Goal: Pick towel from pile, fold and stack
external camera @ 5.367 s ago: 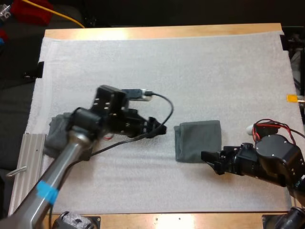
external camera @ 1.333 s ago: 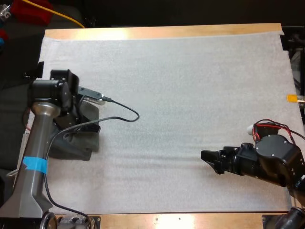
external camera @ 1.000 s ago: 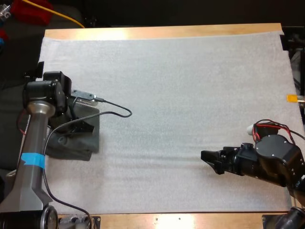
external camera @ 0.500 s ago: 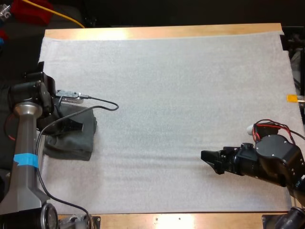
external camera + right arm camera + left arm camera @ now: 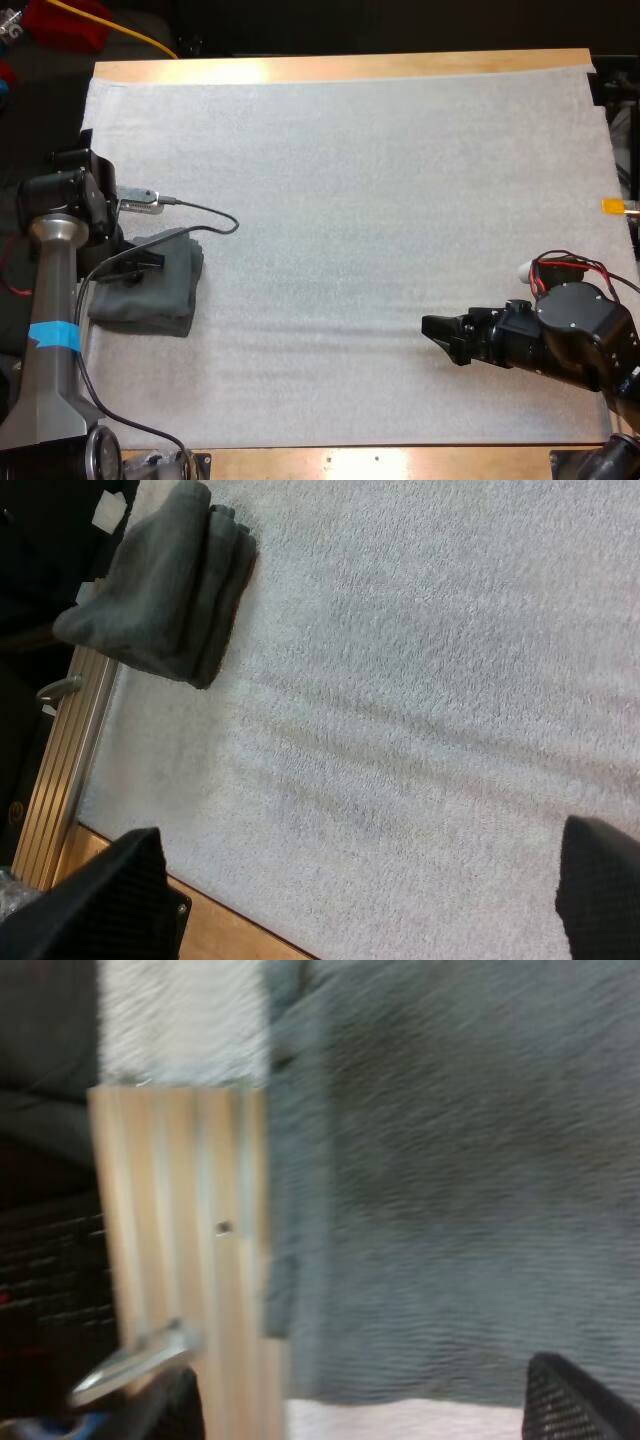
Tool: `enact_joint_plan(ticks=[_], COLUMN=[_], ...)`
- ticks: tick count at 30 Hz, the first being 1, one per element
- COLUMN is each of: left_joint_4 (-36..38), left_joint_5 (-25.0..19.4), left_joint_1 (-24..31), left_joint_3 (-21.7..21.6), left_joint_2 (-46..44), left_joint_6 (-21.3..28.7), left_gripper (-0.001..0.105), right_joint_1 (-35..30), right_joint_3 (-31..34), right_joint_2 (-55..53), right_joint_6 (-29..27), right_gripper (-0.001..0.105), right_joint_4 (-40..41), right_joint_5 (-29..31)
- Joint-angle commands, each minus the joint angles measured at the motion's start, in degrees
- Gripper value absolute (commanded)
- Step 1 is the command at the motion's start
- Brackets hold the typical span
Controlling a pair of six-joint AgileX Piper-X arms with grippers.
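At the frame's middle left, the folded towel stack [image 5: 152,298] lies on the mat [image 5: 380,200], under my left gripper [image 5: 140,263]. My right gripper [image 5: 440,340] sits lower right, well apart.

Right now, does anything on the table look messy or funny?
Nothing is spilled or broken. The stack of folded dark grey-green towels sits at the very left edge of the white mat, and its layers are not quite lined up, so it looks a bit askew.

Towel stack [image 5: 150,290]: dark grey-green, plain. Mat [image 5: 380,200]: white, finely textured. Table [image 5: 340,66]: pale tan wood. Right gripper [image 5: 440,340]: black. Left arm [image 5: 55,290]: silver-grey, blue band.
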Motion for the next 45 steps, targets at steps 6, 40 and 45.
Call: enact_joint_plan(ticks=[6,40,45], left_joint_4=[2.26,-14.09,-14.50], left_joint_5=[3.92,10.32,10.32], left_joint_1=[-0.21,-0.21,-0.21], left_joint_3=[-0.04,14.53,8.68], left_joint_2=[-0.25,-0.25,-0.25], left_joint_6=[-0.90,-3.45,-3.45], left_gripper=[0.063,0.063,0.063], right_joint_1=[0.03,0.03,0.03], right_joint_3=[-0.36,-0.36,-0.36], right_joint_2=[-0.26,-0.26,-0.26], right_joint_6=[-0.06,-0.06,0.06], right_gripper=[0.077,0.077,0.077], right_joint_4=[-0.35,-2.44,-9.22], right_joint_5=[-0.49,-2.24,-3.25])
